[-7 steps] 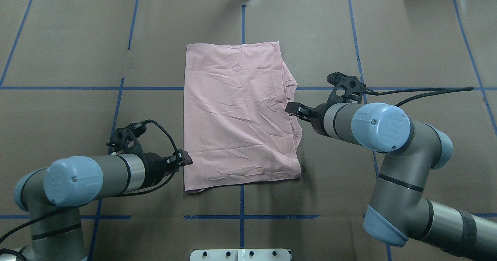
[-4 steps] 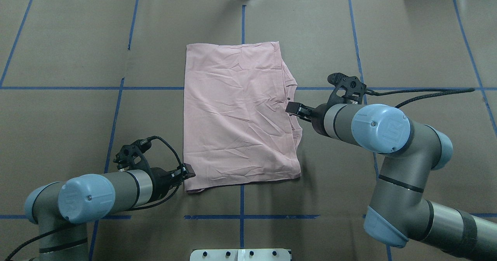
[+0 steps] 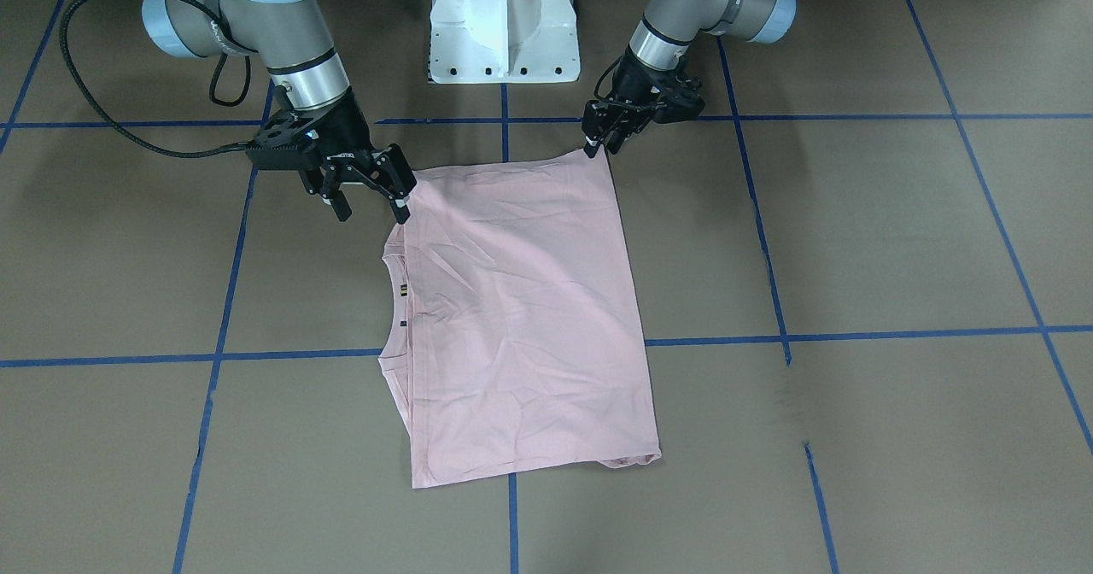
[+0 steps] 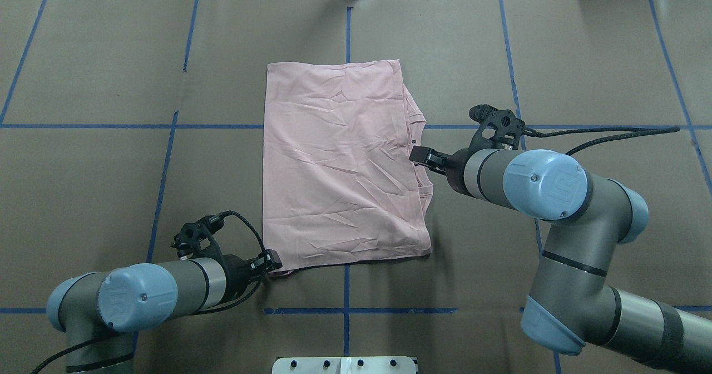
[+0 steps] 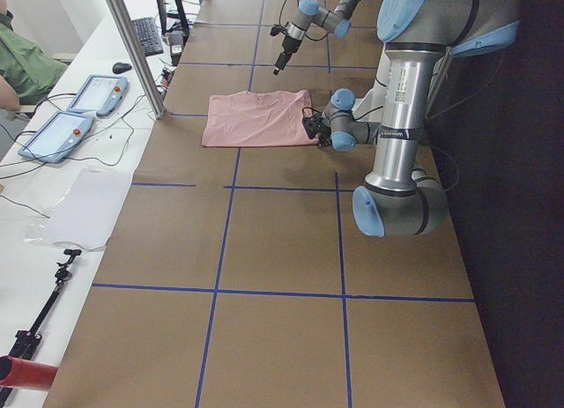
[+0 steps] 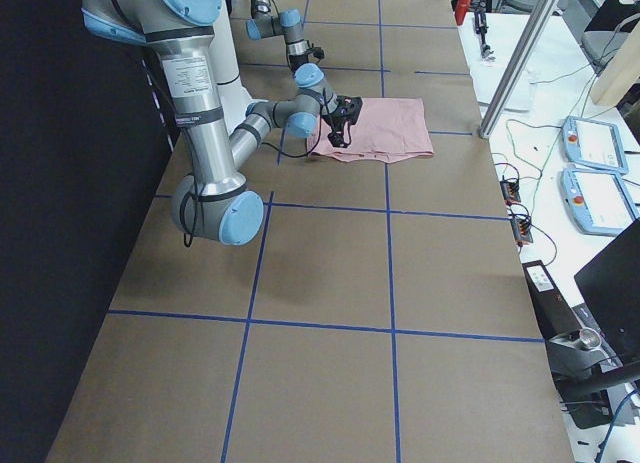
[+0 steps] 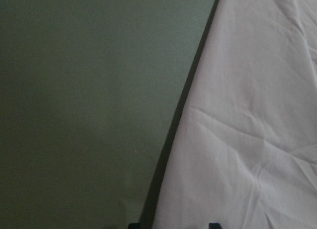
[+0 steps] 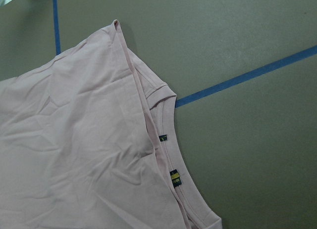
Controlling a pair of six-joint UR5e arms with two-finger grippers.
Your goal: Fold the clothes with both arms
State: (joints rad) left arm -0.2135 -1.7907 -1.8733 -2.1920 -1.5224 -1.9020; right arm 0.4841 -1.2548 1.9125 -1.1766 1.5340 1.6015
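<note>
- Two small collar tags (image 8: 175, 177) on the pink T-shirt (image 4: 339, 162), lower centre; writing unreadable.
- Right hand (image 3: 371, 208) wide; left hand (image 3: 598, 145) narrow, at shirt's corner.

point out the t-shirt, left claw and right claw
t-shirt (image 3: 521, 301), front-facing view, middle of the cloth
left claw (image 3: 598, 149), front-facing view, between its fingertips
right claw (image 3: 372, 210), front-facing view, between its fingertips

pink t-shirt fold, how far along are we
Done: the pink T-shirt lies as a flat rectangle, no sleeve sticking out. In hand: the left gripper is at its near corner, the right gripper open near the collar. Left: gripping and the next fold.
</note>
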